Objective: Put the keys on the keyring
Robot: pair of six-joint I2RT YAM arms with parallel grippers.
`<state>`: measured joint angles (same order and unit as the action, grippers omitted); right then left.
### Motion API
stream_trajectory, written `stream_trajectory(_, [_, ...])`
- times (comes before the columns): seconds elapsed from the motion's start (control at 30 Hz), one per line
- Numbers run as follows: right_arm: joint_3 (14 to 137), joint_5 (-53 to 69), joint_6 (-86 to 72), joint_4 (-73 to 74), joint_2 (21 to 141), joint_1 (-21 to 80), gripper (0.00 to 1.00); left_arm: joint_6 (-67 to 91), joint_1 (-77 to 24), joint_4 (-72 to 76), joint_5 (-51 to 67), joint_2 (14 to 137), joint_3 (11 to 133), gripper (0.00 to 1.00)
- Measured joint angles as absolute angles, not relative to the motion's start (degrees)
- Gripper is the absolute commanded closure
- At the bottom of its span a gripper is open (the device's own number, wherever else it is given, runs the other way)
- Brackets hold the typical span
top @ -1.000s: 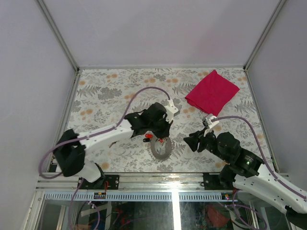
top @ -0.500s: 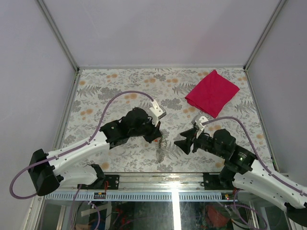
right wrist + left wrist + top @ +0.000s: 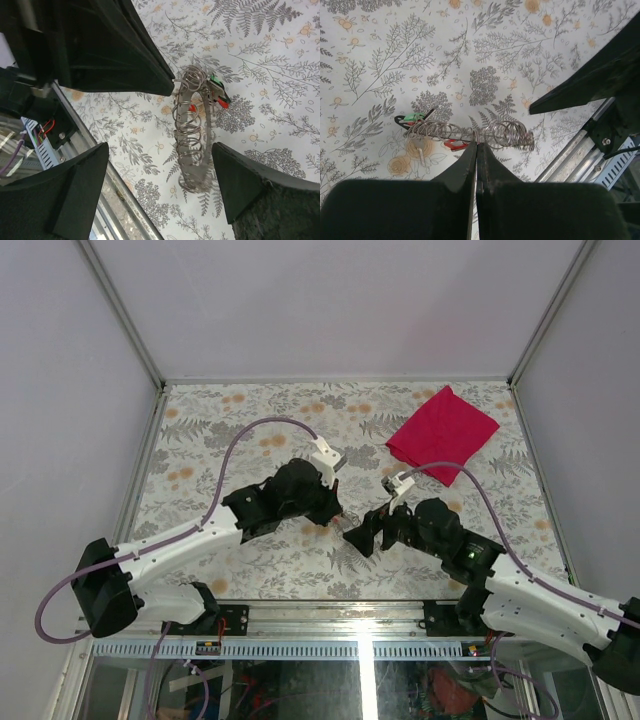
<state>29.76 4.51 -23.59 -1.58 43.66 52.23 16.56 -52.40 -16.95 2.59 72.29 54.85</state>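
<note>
Left gripper [image 3: 476, 149] pinches shut on the stretched keyring [image 3: 470, 132], over the middle of the floral surface [image 3: 380, 60]. Red key [image 3: 454, 145] and brass key [image 3: 420, 149] dangle beneath. Right gripper [image 3: 160, 150] gapes wide, empty, alongside.

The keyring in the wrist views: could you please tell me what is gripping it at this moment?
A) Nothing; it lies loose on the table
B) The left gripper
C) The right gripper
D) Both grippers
B: the left gripper is pinched shut on the coiled keyring, while the right gripper stands wide open and is closed on nothing.
</note>
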Motion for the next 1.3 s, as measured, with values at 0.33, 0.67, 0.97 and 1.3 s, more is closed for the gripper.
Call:
stream_trajectory(0.33, [26.92, 2.07, -21.52, -8.67, 53.45, 52.23, 0.27, 17.76, -52.40, -15.94, 1.93, 72.62, 56.53, 1.00])
stream_trajectory(0.67, [24.62, 2.50, -16.58, -15.62, 56.73, 52.23, 0.66, 17.76, -52.40, -16.03, 1.87, 72.51, 56.53, 1.00])
stream_trajectory(0.97, [22.22, 3.84, -14.39, -21.30, 54.63, 52.18, 1.00, 17.78, -52.40, -16.21, 1.69, 70.15, 56.55, 0.94])
stream_trajectory(1.3, [17.28, 4.14, -12.67, -28.58, 46.68, 52.18, 1.00, 18.39, -52.40, -15.49, 0.40, 60.05, 59.57, 0.65])
